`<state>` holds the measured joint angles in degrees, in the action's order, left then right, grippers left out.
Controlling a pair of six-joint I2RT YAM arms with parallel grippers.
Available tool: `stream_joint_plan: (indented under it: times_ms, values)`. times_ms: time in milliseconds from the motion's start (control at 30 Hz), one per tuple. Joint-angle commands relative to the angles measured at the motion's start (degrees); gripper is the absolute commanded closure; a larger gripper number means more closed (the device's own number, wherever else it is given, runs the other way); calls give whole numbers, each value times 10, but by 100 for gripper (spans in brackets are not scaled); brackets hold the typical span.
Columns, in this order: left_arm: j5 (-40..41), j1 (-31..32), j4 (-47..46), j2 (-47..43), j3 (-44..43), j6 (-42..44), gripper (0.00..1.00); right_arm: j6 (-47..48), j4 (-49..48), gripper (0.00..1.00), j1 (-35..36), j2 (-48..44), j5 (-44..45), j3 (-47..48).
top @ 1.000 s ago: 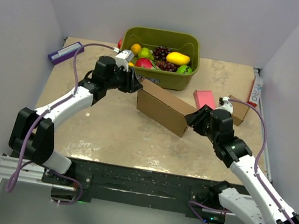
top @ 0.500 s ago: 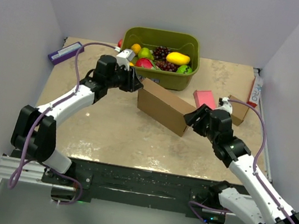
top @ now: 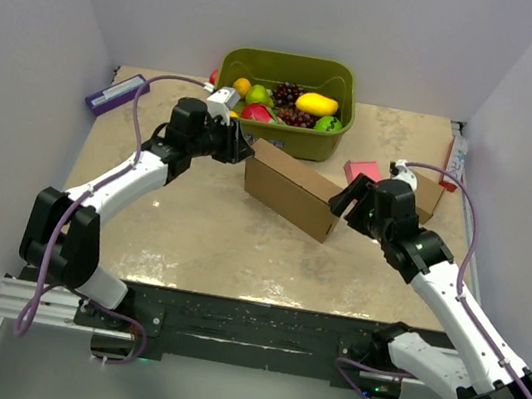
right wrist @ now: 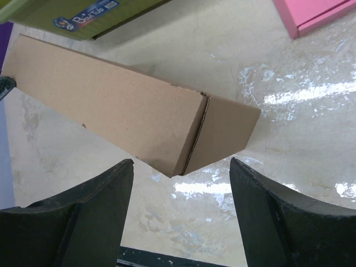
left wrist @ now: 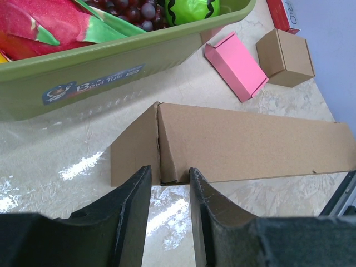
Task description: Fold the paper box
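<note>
Top view and both wrist views. The paper box (top: 293,189) lies at the middle of the table (top: 199,240). It is already raised into a long closed body, with its long axis running from 10 o'clock to 4 o'clock. A green tub (top: 280,141) of toy fruit stands just beyond it at 12 o'clock. A pink block (top: 362,171) lies near it at 2 o'clock, and a small cardboard box (top: 427,195) lies further out towards 3 o'clock.

The left claw (left wrist: 167,178) is at the 10 o'clock end. Its fingers are narrowly parted with bare table showing in the gap, and they pinch nothing. Their tips sit at the lower corner, where the end face looks closed against the body. The right claw (right wrist: 182,162) is spread wide around the 4 o'clock end without touching it. That end face looks folded flat against the body, with a thin seam showing at the corner.

Step in hand, as judged: closing the ends, with the walls and lid apparently done and the 10 o'clock end looking closed too.

Next move, as judged: the left claw can press on the closed end to firm it. The right claw should brace the far end, because the light box may slide or pivot on the glossy table under a one-sided push.
</note>
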<state>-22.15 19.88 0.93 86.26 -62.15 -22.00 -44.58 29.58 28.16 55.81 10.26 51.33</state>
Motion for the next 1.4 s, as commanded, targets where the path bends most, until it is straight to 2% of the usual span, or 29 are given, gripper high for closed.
stream_joint_plan:
  times_ms: [0, 267, 1000, 1367]
  values:
    - [18, -6, 40, 13, 5, 14, 63, 16, 28, 27, -1, -5, 39, 34]
    - [19, -6, 42, 10, 5, 15, 64, 19, 40, 30, -4, -2, 73, 40]
    - [18, -6, 43, 6, 6, 16, 67, 12, 41, 32, -14, 13, 86, 25]
    - [18, -6, 44, 7, 6, 16, 67, 8, 23, 50, -16, 13, 83, -24]
